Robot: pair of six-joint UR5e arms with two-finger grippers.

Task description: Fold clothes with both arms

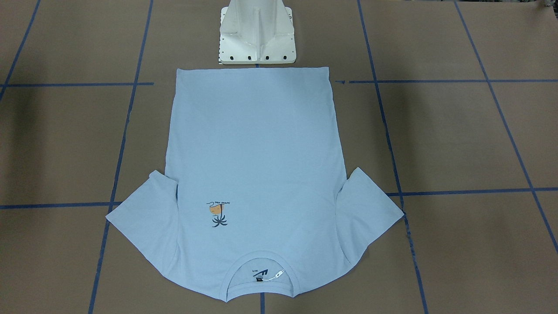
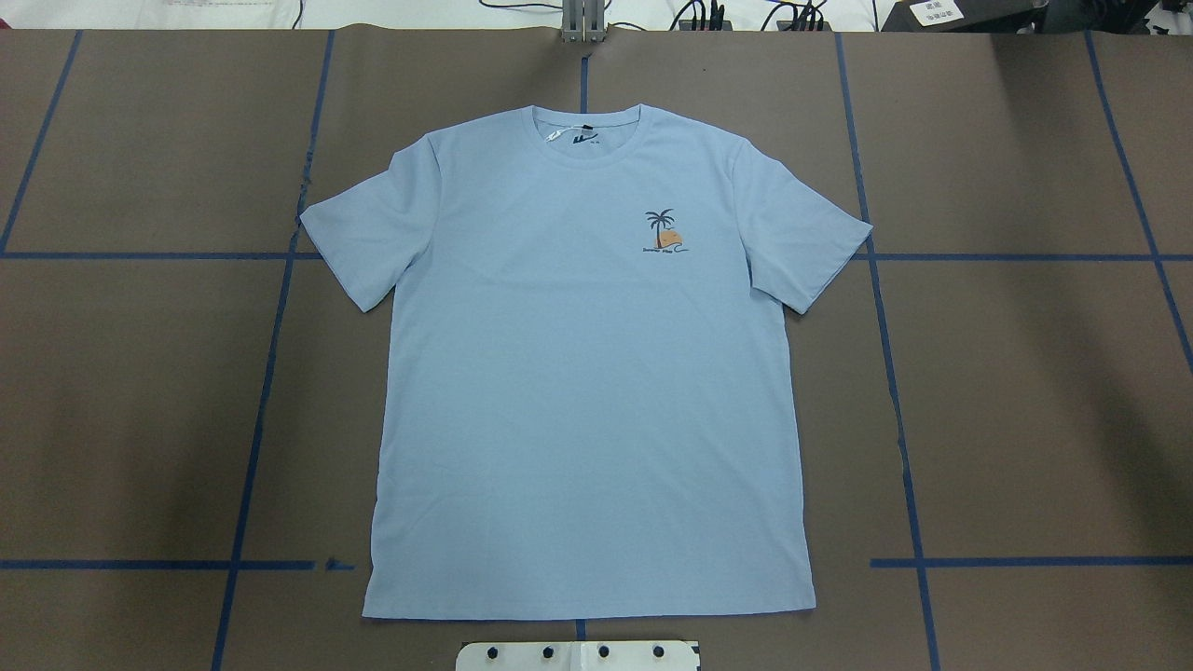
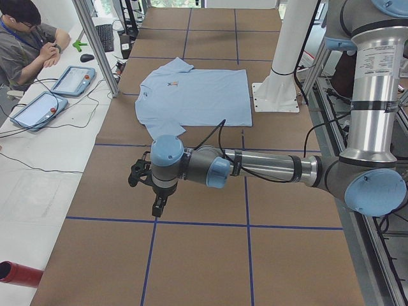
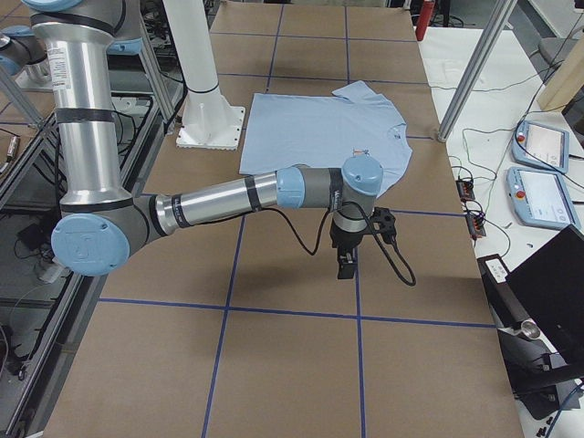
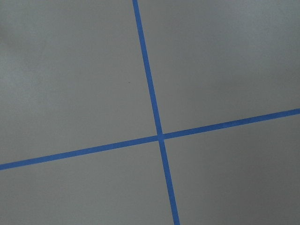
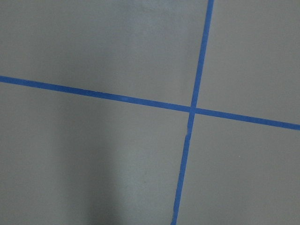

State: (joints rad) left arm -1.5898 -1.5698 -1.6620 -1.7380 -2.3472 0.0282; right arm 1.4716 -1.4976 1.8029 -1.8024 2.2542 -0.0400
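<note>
Left gripper [image 3: 157, 208], right gripper [image 4: 347, 268] point down, each stretched far out; opening unclear.

Light is even, diffuse and from above in all views: the T-shirt [image 2: 587, 391] shows no glare and hardly any edge shadow. The brown table [image 2: 1025, 391] carries only broad, soft-edged dark patches, notably at the far right corner in the overhead view and across the left part of the front-facing view. Both those views are slightly grainy but sharp; the wrist views are soft and washed to grey, the blue tape lines [image 5: 151, 89] nonetheless legible, with a dim patch at the right wrist view's lower left.
</note>
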